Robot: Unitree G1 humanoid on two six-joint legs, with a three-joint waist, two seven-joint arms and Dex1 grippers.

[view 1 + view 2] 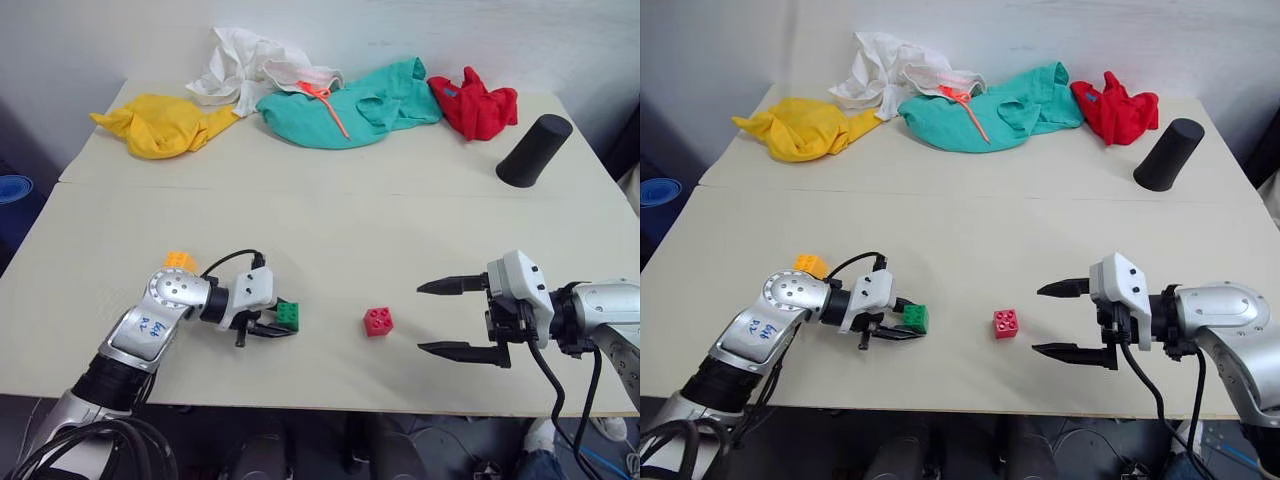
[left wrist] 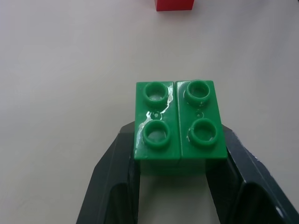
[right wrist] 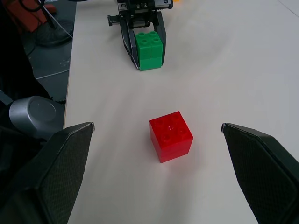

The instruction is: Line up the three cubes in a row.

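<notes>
The left gripper (image 1: 902, 327) has its jaws clenched on the green brick (image 1: 915, 318), near the tabletop's (image 1: 970, 230) front edge. The right gripper (image 1: 1065, 320) stands with jaws released beside the red brick (image 1: 1005, 323).

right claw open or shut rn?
Open. The right claw has its two black fingers spread wide apart with nothing between them, pointed toward the red cube, which sits on the table untouched.

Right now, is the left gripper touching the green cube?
Touching. In the left wrist view, both black fingers press against the sides of the green cube, left gripper shut on it.
</notes>
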